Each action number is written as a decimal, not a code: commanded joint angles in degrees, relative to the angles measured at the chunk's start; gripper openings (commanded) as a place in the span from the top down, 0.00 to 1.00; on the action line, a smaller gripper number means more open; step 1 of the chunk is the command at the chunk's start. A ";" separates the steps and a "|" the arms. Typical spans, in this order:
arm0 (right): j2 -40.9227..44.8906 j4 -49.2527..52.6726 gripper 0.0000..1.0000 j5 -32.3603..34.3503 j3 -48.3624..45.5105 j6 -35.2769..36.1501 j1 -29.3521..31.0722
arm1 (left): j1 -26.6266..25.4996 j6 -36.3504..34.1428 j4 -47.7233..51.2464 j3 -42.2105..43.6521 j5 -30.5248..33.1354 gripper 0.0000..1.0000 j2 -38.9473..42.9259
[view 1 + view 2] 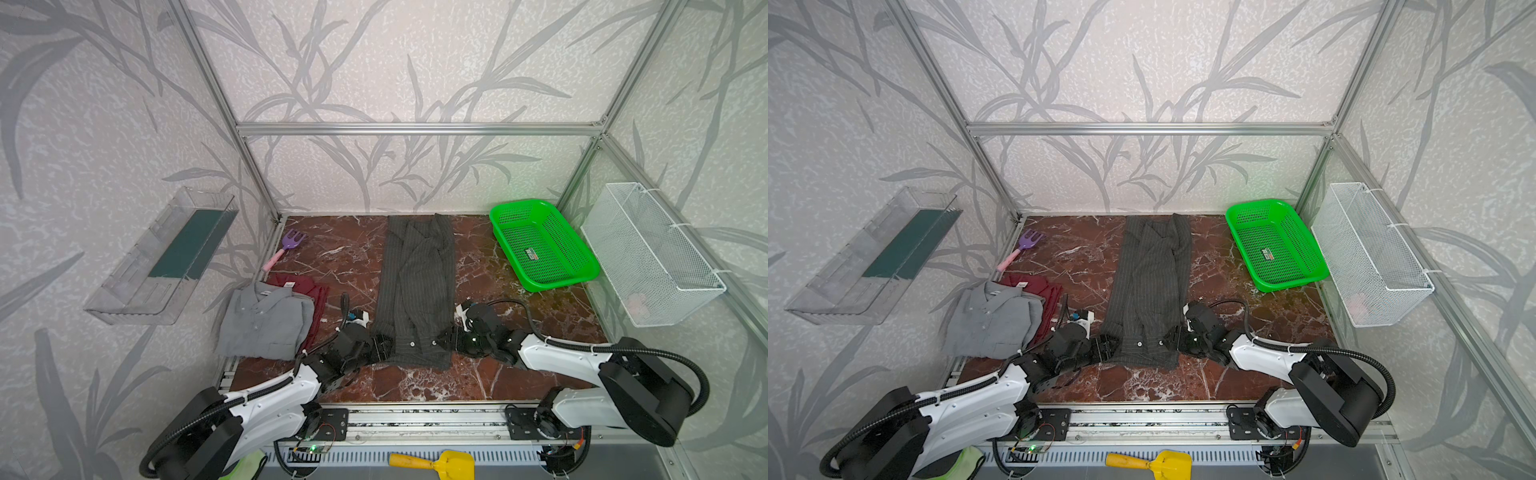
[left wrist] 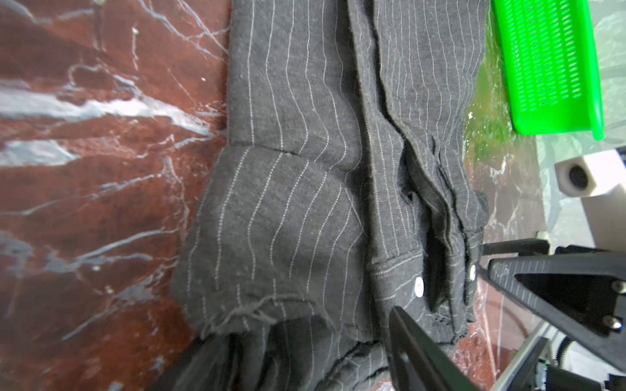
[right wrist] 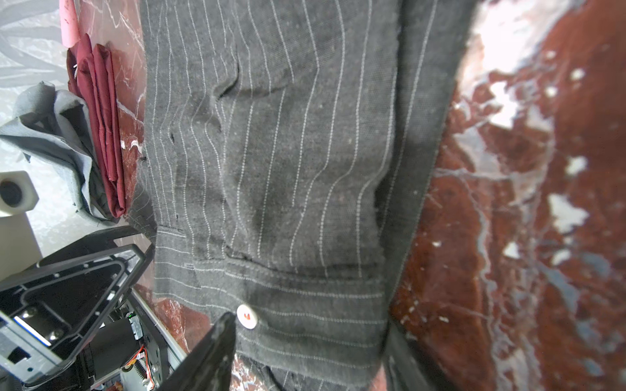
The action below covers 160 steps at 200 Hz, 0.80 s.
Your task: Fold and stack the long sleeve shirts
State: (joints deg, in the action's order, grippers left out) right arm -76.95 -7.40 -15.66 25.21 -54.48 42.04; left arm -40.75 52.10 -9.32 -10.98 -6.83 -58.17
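Overhead, in both top views, a large dark charcoal pinstriped shirt (image 1: 415, 282) lies lengthwise down the middle of a red-brown marble surface (image 1: 478, 382). Its sides are folded inward, making a long narrow strip that runs from the back wall toward the robot. The left gripper (image 1: 384, 347) and the right gripper (image 1: 442, 340) sit low at the near end of the strip, one at each side edge, facing each other across the cloth. In the left wrist view the left jaws stand apart with the frayed hem between them, and one black finger (image 2: 406, 338) lies over the fabric just beside a white button (image 2: 419, 286). In the right wrist view the right jaws are likewise parted astride a banded, buttoned edge of the shirt, and the cloth between them looks flat, not pinched. At the near left of the surface a folded grey collared shirt (image 1: 266, 324) rests on top of a folded dark red shirt (image 1: 318, 295), which shows along its far and right edges; bare marble separates this pile from the striped shirt. A green basket (image 1: 552, 284) stands at the far right, and a purple toy rake (image 1: 291, 243) lies at the far left.
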 commanded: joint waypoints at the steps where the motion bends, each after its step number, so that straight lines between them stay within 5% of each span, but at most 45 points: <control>1: -1.47 4.08 0.35 2.24 -2.43 -0.99 0.59 | -0.02 1.44 2.25 1.78 -3.53 0.37 -3.42; 56: -3.49 0.14 0.42 1.48 -2.68 -1.07 0.59 | 0.06 1.00 0.05 0.18 -6.11 0.64 -8.50; 119: -3.42 -2.69 0.59 1.69 -4.16 -0.85 0.65 | -0.22 2.98 2.29 0.41 -4.86 1.00 -3.00; 160: -1.75 -2.99 0.70 1.60 -4.34 0.20 1.15 | -2.76 5.48 2.30 -0.93 -3.07 1.00 -1.36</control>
State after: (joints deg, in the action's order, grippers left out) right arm -79.31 -14.48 -14.96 22.52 -55.40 42.35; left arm -41.95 55.31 -8.91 -11.42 -11.35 -60.51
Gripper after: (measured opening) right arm 0.320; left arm 0.047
